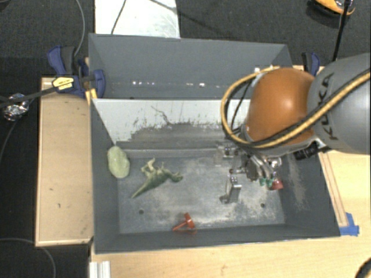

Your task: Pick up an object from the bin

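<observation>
Green and long-tailed, a toy dinosaur (155, 178) lies on its side left of the middle of the bin (191, 62). A pale green oval lump (118, 161) sits just beside it toward the left wall. A small red piece (185, 223) lies apart from both, close to the front wall. None of the three is in hand.

The jaws hang low over bare, scuffed floor right of the middle, beneath the orange cover (279, 103) on the wrist. They are well apart from the dinosaur and the red piece. From this angle I cannot tell whether they are open or shut, and I can make out nothing between them.

The step in hand looks like choosing a thing and lining up on it. The dinosaur seems the best choice: it has open floor all round, and its trunk gives two flat sides to close on. The jaws should come down across the trunk, not the thin tail or legs. The rounded lump may squirt out of a grip. The red piece leaves little room against the front wall.
</observation>
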Tool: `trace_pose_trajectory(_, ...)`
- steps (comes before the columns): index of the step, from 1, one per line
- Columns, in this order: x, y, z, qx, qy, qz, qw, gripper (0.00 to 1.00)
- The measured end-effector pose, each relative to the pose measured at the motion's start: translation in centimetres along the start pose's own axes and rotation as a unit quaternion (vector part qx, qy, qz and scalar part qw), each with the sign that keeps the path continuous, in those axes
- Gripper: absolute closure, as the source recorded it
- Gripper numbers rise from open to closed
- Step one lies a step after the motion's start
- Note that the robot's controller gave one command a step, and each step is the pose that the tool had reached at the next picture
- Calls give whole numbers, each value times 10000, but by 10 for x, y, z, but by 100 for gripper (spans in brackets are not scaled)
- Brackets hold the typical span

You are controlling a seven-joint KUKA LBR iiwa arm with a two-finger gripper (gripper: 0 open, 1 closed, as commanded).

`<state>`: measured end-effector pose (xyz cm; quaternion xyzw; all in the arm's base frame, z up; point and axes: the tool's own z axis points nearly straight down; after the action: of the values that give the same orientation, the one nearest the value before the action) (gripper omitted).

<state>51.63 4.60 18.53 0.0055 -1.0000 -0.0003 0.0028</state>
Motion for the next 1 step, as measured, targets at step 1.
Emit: trace_pose_trajectory(1, -2, 0, -4, -2, -42, 6, 10000, 0)
